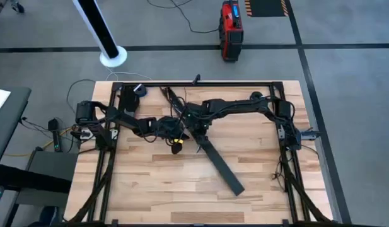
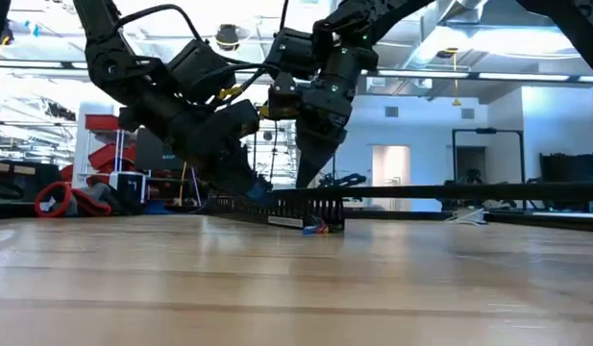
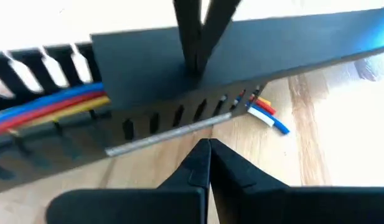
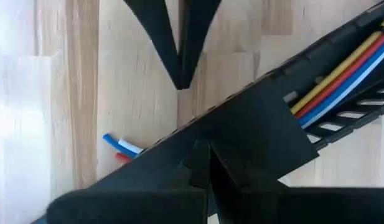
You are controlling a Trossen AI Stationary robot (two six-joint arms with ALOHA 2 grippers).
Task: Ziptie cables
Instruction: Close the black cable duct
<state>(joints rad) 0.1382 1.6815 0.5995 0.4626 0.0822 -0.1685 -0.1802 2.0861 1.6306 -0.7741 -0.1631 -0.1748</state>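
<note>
The cables (image 3: 48, 106), blue, red, yellow and white, lie lengthwise inside the slotted black channel (image 3: 154, 121) on the table (image 1: 156, 189). Their cut ends (image 3: 269, 115) poke out just past one end of the channel, and a flat black cover strip (image 3: 241, 46) sits over that stretch. In the high view the long axis of channel and strip runs diagonally across the table, from between the two arms toward the front right.

The left gripper (image 3: 208, 149) has its fingers pressed together, holding nothing, with the tips just beside the channel's slotted wall, near the end where the wires show. The right gripper (image 4: 203, 152) faces it from the other side of the channel; its fingers are also closed and empty, their tips on top of the cover. Both look about equally near, so either could take the bundle. No zip tie is visible.
</note>
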